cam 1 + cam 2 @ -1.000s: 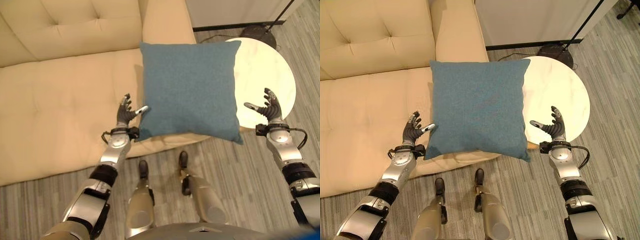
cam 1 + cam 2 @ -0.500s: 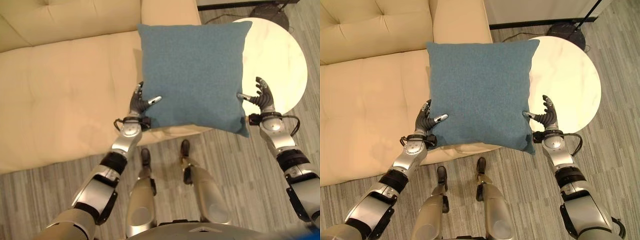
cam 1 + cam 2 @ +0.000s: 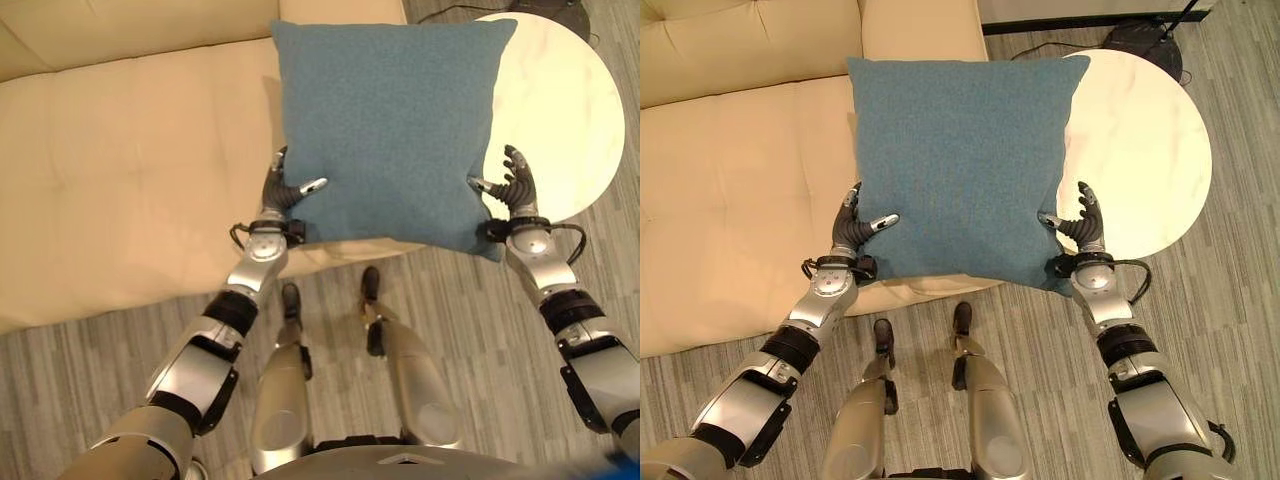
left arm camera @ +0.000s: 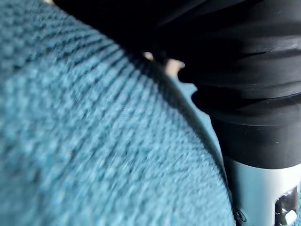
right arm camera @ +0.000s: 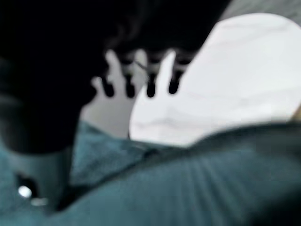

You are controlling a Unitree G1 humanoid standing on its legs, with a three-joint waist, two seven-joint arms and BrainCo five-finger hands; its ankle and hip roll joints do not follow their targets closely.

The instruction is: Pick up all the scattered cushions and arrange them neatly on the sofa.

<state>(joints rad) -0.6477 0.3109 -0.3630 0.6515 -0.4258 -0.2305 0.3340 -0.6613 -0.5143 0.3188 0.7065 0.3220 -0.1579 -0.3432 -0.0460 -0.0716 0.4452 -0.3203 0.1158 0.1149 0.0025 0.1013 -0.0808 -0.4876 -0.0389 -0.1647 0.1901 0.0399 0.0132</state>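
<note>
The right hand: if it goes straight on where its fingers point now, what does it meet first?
Probably the round white table: the right hand presses the blue cushion's side, its fingers pointing over the tabletop. Depth is unclear.

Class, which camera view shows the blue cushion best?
The right eye view: the whole blue cushion shows, between the left hand and right hand. The left eye view crops its top; the wrist views show close-up fabric.

No text, label, number or sign can be read anywhere.
</note>
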